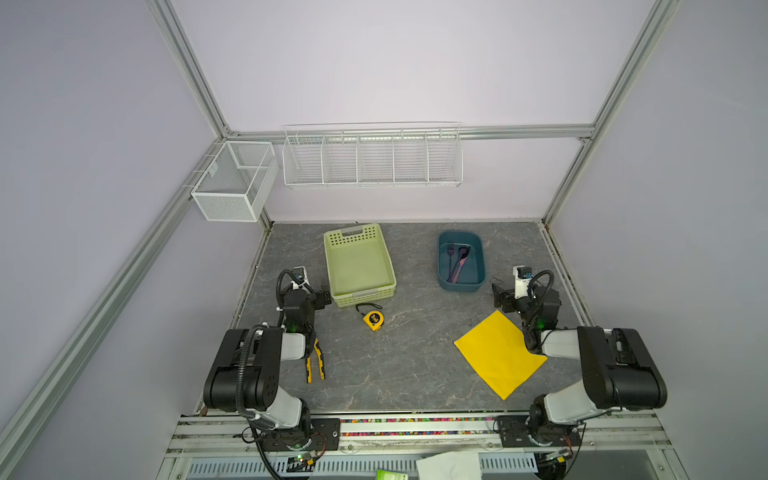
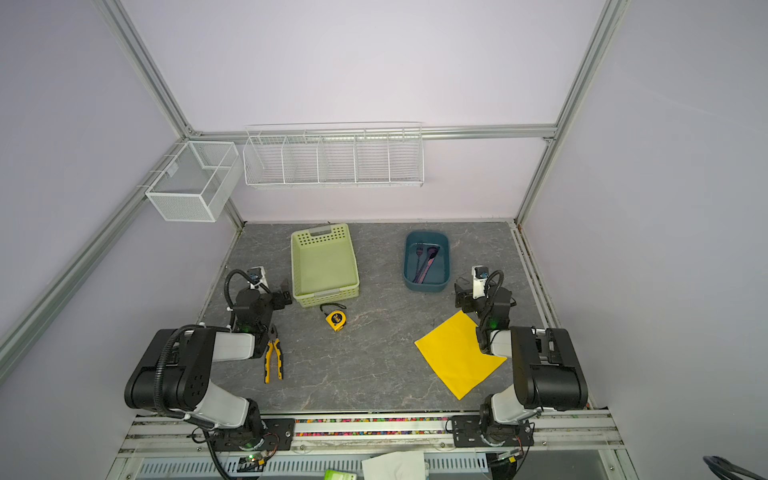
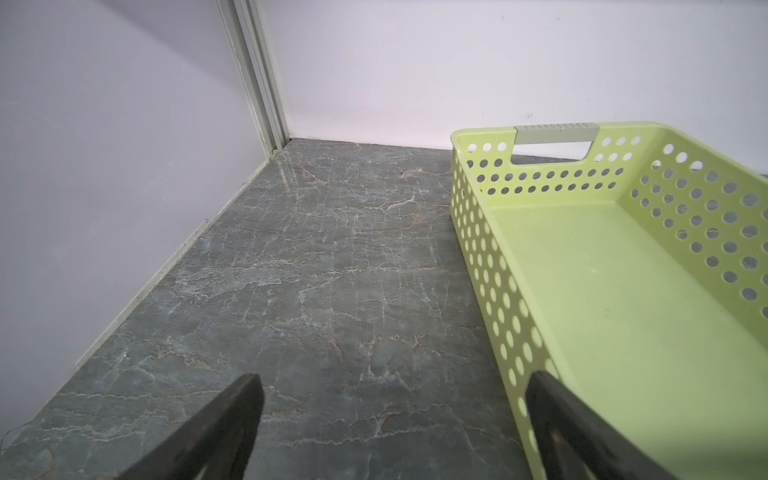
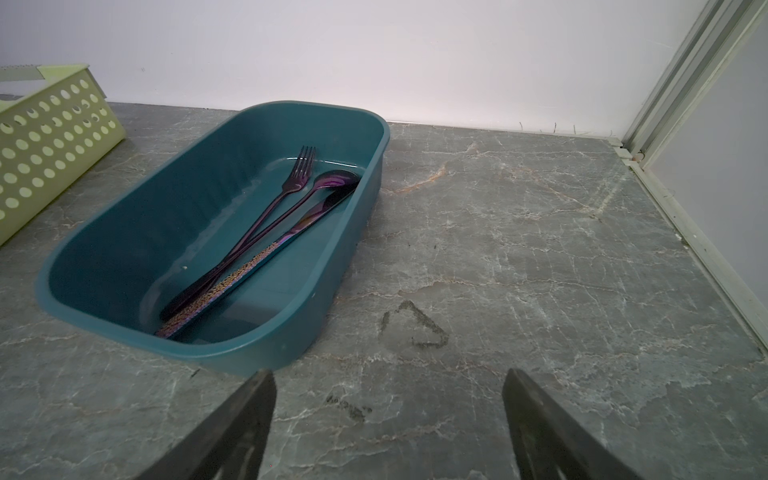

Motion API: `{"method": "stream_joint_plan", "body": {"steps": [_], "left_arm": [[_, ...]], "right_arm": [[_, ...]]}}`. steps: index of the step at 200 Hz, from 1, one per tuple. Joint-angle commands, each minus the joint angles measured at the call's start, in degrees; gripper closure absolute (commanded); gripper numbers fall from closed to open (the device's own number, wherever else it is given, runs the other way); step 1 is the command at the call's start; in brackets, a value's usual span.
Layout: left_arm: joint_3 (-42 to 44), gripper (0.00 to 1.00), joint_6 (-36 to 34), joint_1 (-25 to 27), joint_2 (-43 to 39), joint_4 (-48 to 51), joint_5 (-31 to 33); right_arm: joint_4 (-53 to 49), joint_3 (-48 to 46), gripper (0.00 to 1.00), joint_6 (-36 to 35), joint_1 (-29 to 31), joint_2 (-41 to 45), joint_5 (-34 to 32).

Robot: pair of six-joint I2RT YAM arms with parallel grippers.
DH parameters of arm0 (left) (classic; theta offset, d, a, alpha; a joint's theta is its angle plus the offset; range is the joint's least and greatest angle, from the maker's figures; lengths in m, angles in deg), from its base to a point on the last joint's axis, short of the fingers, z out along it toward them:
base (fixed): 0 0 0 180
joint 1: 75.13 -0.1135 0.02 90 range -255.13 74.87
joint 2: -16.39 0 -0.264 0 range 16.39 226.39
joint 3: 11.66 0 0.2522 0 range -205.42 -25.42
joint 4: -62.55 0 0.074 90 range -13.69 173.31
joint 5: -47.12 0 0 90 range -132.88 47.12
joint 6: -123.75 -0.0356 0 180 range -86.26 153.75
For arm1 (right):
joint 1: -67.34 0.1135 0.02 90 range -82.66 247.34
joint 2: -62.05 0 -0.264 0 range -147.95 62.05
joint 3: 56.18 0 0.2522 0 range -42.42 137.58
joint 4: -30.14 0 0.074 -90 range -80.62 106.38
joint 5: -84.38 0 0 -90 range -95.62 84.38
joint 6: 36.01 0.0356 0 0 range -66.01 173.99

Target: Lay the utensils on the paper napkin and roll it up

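1. The right gripper (image 4: 388,374) is released. Its jaws are spread wide with only bare table (image 4: 540,249) between them. In both top views it hangs low just off the near right corner of the teal bin (image 4: 340,249).
2. The left gripper (image 3: 395,380) is likewise released and holds nothing. Its fingers (image 3: 232,415) stand far apart, and in a top view it sits just beside the near left corner of the green basket (image 1: 359,266).
3. The utensils lie inside the teal bin, heads toward the back wall and handles toward the arms. The fork (image 4: 266,216) and the spoon (image 4: 332,180) rest side by side, and their thin dark handles touch lower down.
4. A third slim piece with a patterned handle (image 4: 232,282) lies just beside them, nearer the bin's right wall.
5. The paper napkin (image 1: 498,353) lies flat on the table's near right part, turned corner-on like a diamond. It is well apart from the bin, and the right arm's forearm reaches above its right corner.
6. A yellow tape measure (image 1: 373,320) sits just in front of the green basket.
7. The pliers (image 2: 273,359) lie beside the left arm, their head partly hidden under it.
8. On the back wall hangs a wire rack (image 1: 372,160) and on the left wall a mesh box (image 1: 232,183).
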State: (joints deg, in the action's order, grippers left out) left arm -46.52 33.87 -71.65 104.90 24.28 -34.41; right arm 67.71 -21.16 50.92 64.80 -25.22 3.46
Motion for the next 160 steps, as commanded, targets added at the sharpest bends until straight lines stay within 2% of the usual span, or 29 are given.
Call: {"method": "stream_joint_plan", "body": {"steps": [1, 112, 129, 160], "left_arm": [[-0.5, 0.01, -1.0, -0.2, 0.2, -1.1, -0.7], [-0.6, 0.01, -1.0, -0.2, 0.2, -0.9, -0.8], [-2.0, 0.01, 0.4, -0.3, 0.4, 1.3, 2.6], [-1.8, 0.01, 0.6, -0.3, 0.4, 1.1, 3.0]], "right_arm": [[1.8, -0.8, 0.12, -1.4, 0.0, -0.5, 1.1], [1.7, -0.8, 0.12, -1.4, -0.2, -0.5, 1.0], [1.7, -0.8, 0.12, -1.4, -0.2, -0.5, 1.0], [1.7, -0.8, 0.12, -1.4, -0.2, -0.5, 1.0]]}}
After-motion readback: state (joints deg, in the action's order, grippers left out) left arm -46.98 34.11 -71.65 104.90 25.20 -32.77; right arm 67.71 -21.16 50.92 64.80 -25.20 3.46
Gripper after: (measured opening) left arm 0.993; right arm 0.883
